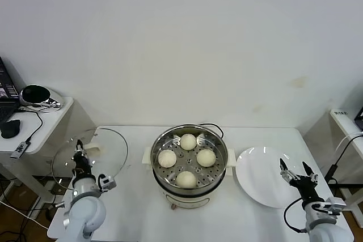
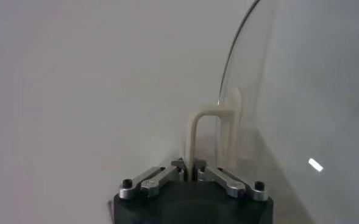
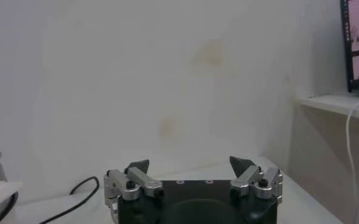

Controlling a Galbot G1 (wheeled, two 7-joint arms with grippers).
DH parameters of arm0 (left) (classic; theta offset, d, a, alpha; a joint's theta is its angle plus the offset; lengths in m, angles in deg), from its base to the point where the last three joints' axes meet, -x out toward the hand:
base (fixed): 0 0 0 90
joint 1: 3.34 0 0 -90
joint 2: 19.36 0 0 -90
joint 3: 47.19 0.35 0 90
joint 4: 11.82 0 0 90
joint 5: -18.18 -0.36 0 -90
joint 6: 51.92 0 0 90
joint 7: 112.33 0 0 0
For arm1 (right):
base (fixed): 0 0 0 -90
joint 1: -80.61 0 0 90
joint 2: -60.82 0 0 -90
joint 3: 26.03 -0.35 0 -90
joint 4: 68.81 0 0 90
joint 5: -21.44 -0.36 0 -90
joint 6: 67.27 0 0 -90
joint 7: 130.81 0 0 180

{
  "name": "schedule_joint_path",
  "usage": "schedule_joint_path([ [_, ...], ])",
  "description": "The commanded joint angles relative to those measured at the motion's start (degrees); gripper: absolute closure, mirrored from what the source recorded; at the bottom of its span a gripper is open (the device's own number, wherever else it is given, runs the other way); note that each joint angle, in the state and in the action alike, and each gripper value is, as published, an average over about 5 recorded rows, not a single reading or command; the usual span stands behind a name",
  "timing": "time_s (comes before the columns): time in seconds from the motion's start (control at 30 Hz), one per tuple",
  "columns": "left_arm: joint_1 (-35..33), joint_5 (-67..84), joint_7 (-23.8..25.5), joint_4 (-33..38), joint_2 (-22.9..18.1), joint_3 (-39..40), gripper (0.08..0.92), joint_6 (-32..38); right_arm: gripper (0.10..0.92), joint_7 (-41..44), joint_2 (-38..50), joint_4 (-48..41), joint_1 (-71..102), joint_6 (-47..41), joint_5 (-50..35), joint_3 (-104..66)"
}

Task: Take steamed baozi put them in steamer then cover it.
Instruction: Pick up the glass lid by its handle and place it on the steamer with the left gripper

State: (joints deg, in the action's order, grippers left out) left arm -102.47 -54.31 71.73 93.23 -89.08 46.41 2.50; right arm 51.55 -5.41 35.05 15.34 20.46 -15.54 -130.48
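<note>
Four cream-white baozi (image 1: 188,141) sit on the perforated floor of the steel steamer (image 1: 161,177) at the middle of the table. My left gripper (image 1: 80,152) is shut on the cream-white bar handle (image 2: 196,137) of the clear glass cover (image 1: 110,145), holding it roughly level in the air at the table's left end. In the left wrist view the gripper (image 2: 189,170) pinches the handle, and the cover's rim (image 2: 231,55) curves upward. My right gripper (image 1: 296,173) is open and empty above the flat white plate's near right edge; it also shows in its own wrist view (image 3: 190,165).
A flat white plate (image 1: 261,182) lies right of the steamer. A black cord (image 1: 209,125) runs behind the steamer. A side table (image 1: 39,134) with a laptop, mouse and cables stands at the left. Another shelf (image 1: 346,120) stands at the right.
</note>
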Motion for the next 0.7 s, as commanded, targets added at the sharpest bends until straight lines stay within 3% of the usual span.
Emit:
schedule_joint_path([
  [0.03,3.31,-7.84,15.69,12.15,-1.72,4.18,0.853,-8.99,0.203,-0.22,-0.54,-0.49,-0.54,-1.37,2.06,-0.26],
  [0.3,8.76,-10.85,19.04,14.7,-8.71,18.65,0.853,-8.98,0.203,-0.3,-1.72,-1.53,-0.86,-1.59,3.29,-0.58],
  [0.47,15.09,-9.72,15.52,8.64,-14.29,28.71,0.853,-9.02,0.203,-0.23,-2.46,-2.64,-0.91,-1.3,4.29,-0.66],
  [0.7,17.26,-8.82,12.82,4.45,-18.35,36.46,0.853,-9.08,0.203,-0.23,-3.17,-2.83,-0.81,-1.39,4.96,-1.32],
])
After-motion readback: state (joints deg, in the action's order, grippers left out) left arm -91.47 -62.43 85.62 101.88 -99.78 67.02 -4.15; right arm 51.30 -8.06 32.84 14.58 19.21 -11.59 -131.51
